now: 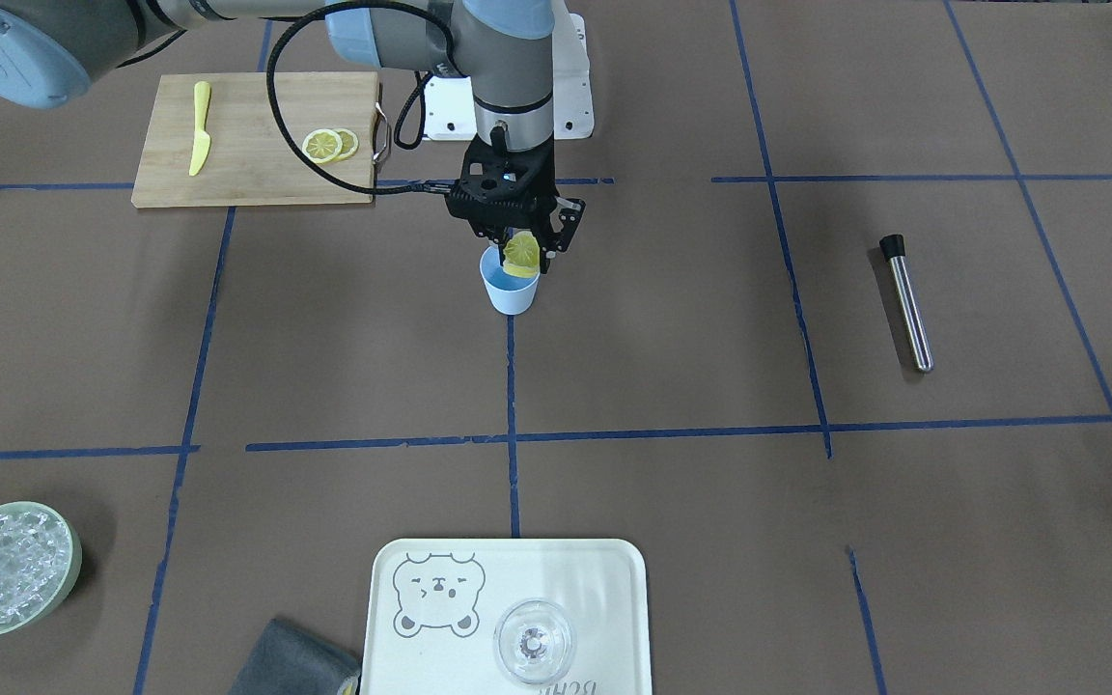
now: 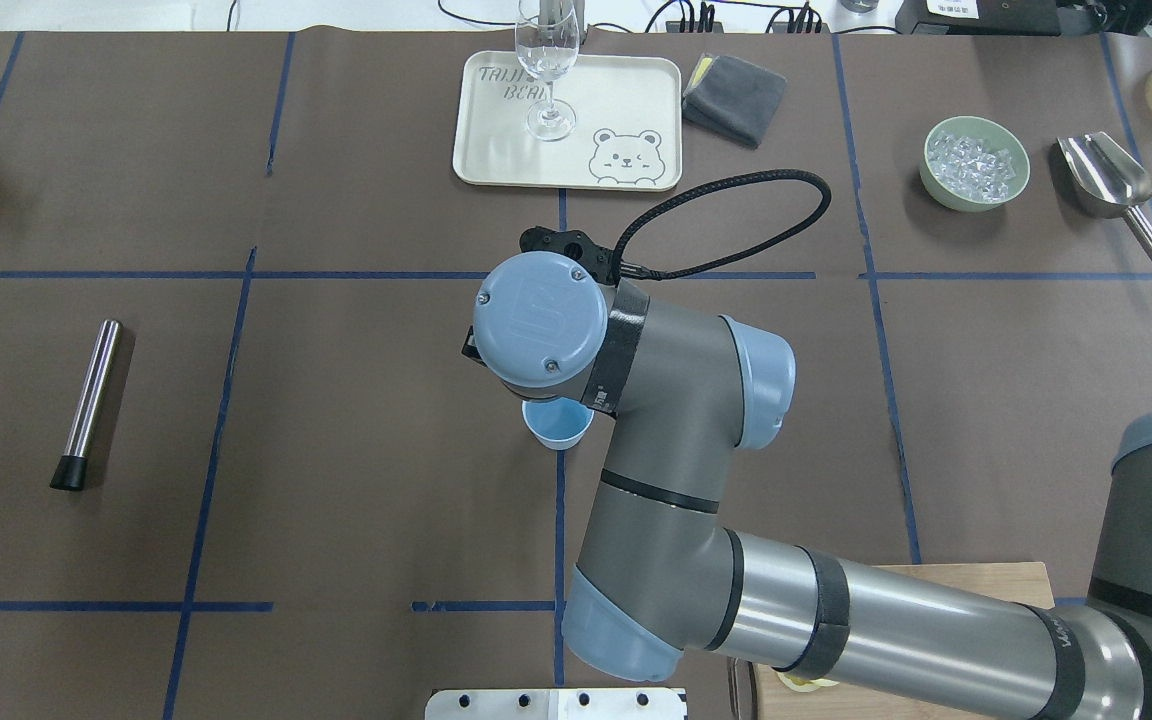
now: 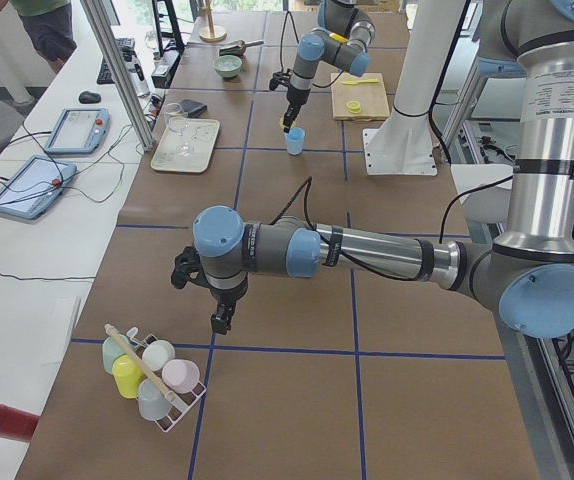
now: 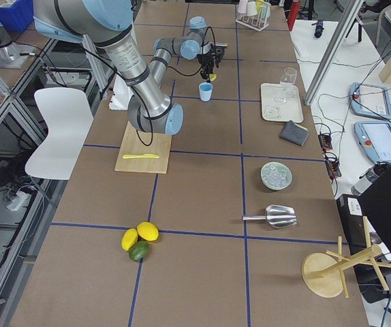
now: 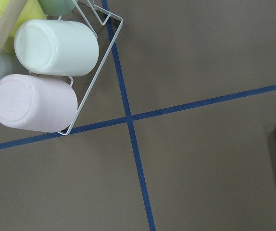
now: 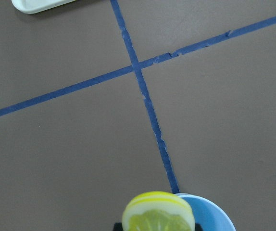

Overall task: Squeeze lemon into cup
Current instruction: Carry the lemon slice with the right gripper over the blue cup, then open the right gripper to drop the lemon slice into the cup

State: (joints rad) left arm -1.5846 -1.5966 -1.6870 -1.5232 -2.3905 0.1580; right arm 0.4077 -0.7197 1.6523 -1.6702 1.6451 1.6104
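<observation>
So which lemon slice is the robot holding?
Find the grey robot arm at mid-table, then its black right gripper. The thin round yellow lemon slice is pinched there, just above the small light-blue plastic cup; two others lie flat on the wooden cutting board.

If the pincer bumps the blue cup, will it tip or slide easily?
Probably. The cup looks like thin plastic, no liquid visible, so likely light. It narrows toward its base, so a knock from the right pincer, holding the lemon slice, at the rim may tip it.
</observation>
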